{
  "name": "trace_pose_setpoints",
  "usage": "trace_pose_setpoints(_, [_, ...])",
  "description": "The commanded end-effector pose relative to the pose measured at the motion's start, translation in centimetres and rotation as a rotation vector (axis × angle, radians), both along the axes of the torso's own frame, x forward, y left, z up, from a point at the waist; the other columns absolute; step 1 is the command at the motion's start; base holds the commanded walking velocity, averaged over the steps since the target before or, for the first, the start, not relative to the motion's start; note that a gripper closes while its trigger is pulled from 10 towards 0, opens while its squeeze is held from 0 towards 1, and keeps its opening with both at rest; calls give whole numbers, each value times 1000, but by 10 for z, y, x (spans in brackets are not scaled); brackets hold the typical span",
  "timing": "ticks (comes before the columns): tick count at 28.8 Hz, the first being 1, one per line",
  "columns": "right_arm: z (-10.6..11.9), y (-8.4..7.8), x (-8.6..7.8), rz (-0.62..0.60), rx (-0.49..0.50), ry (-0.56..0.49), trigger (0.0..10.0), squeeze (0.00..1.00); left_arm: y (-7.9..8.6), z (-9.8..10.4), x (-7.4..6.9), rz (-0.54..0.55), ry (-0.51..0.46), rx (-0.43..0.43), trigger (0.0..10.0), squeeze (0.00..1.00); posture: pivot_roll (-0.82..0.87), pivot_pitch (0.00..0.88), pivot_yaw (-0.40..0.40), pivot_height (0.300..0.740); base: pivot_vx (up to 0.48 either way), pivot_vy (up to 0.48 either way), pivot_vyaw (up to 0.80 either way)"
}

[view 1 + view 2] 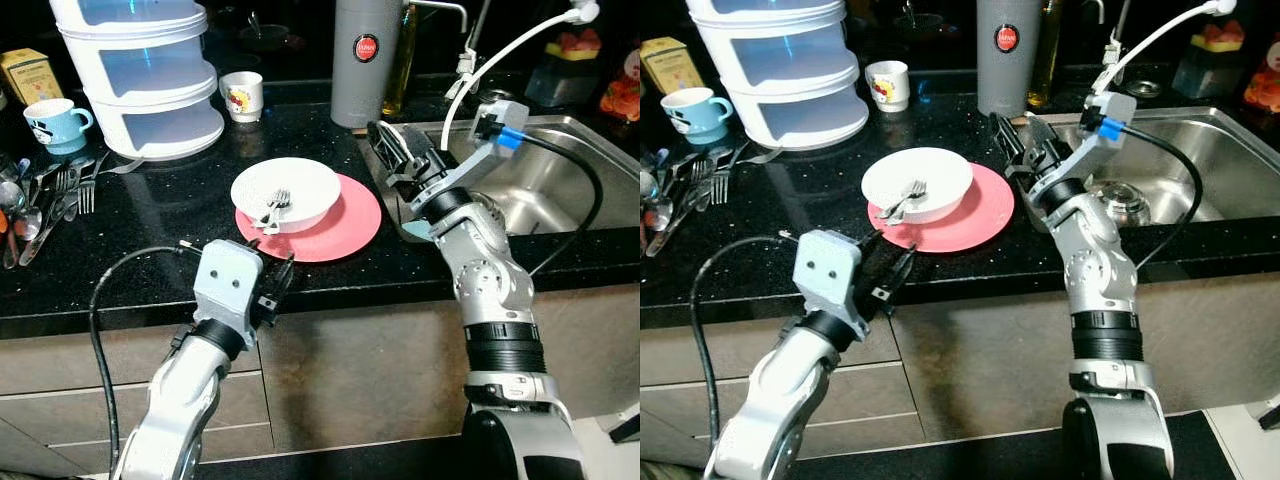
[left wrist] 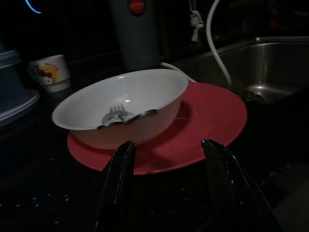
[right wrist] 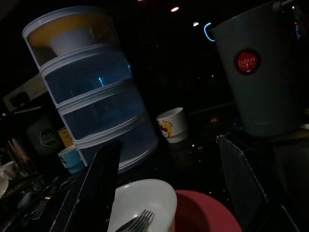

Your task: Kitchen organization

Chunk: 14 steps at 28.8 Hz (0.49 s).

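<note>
Left gripper: at the counter's front edge, fingers spread, nothing between them, aimed at the near rim of the pink plate.
Pink plate: flat on the black counter, near the front edge, just left of the sink.
White bowl: sits on the plate, offset toward its left side.
Fork: lies inside the bowl, tines pointing up, handle resting over the near rim.
Right gripper: raised above the counter between plate and sink, fingers parted and empty, pointing toward the back of the counter.
Loose cutlery: heaped at the counter's far left.
Blue mug, white tiered container, small printed cup, grey canister: ranged along the back.
Risk 1: lifting the plate by one rim would tilt it; the off-centre bowl could slide and the fork tip out.
Risk 2: the plate sits low and thin on the counter; fingers may skid over the rim or push the stack toward the sink.
Risk 3: the right arm's cable and the white hose hang near the sink and could snag.
Unclear: the sink's contents are blurred; the container's top is cut off; both wrist views are dark.
</note>
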State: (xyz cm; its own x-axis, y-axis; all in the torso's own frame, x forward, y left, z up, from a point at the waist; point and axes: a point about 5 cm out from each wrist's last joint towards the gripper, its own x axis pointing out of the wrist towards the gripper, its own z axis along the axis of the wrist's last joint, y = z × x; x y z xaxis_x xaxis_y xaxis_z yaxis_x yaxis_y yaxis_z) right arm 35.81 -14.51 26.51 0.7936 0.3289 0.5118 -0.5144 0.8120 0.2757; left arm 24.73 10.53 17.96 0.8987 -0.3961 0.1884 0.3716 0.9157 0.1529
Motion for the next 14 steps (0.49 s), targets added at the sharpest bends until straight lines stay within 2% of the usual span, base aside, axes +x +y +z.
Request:
trace_pose_setpoints(1, [-1, 2, -2, 22, 9, 4, 10000, 0, -1, -6, -1, -33, 38, 9, 10000, 0, 64, 0, 26, 740, 0, 0, 0])
trace_pose_setpoints(8, [-2, 6, -2, 39, 14, 4, 10000, 0, 1, -9, -2, -89, 70, 17, 10000, 0, 80, 0, 23, 740, 0, 0, 0])
trace_pose_setpoints(14, [-4, 12, -2, 47, 28, 15, 10000, 0, 10, 1, -5, -155, 68, 30, 10000, 0, 116, 0, 17, 740, 0, 0, 0])
